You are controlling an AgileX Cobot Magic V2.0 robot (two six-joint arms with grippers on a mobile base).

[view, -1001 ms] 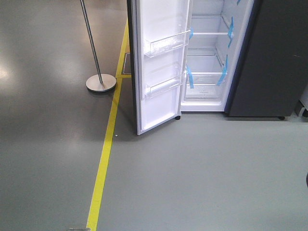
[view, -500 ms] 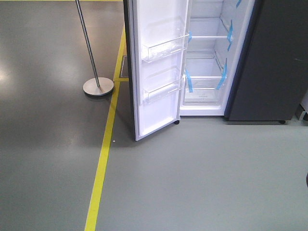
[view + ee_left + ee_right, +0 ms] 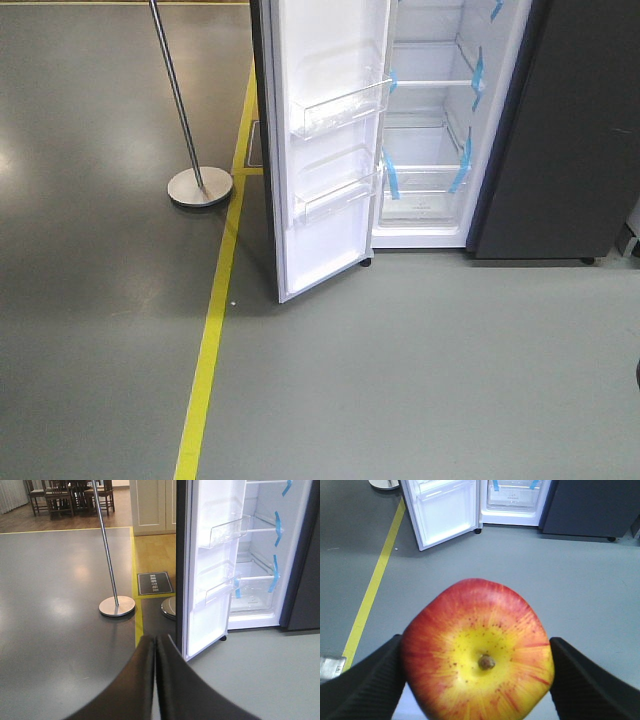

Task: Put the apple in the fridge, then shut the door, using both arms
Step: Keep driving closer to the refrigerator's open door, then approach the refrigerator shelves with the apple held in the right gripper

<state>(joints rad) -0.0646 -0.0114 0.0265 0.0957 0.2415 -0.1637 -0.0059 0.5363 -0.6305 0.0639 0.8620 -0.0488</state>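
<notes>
Right jaws clamp the apple (image 3: pixel 477 655), left jaws meet empty; door (image 3: pixel 325 225) open beside pole stand (image 3: pixel 200 186).

The apple (image 3: pixel 477 650) has smooth glossy skin, the door bins (image 3: pixel 340 105) are clear plastic, the pole (image 3: pixel 175 90) polished metal.

No text legible, white lettering on the dark floor mat (image 3: pixel 155 583) too small and blurred to read

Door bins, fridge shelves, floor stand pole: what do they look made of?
Door bins: clear plastic, see-through, glossy edges. Fridge shelves: probably glass, transparent with white front trim. Pole: likely brushed metal, grey sheen, matching round base.
</notes>
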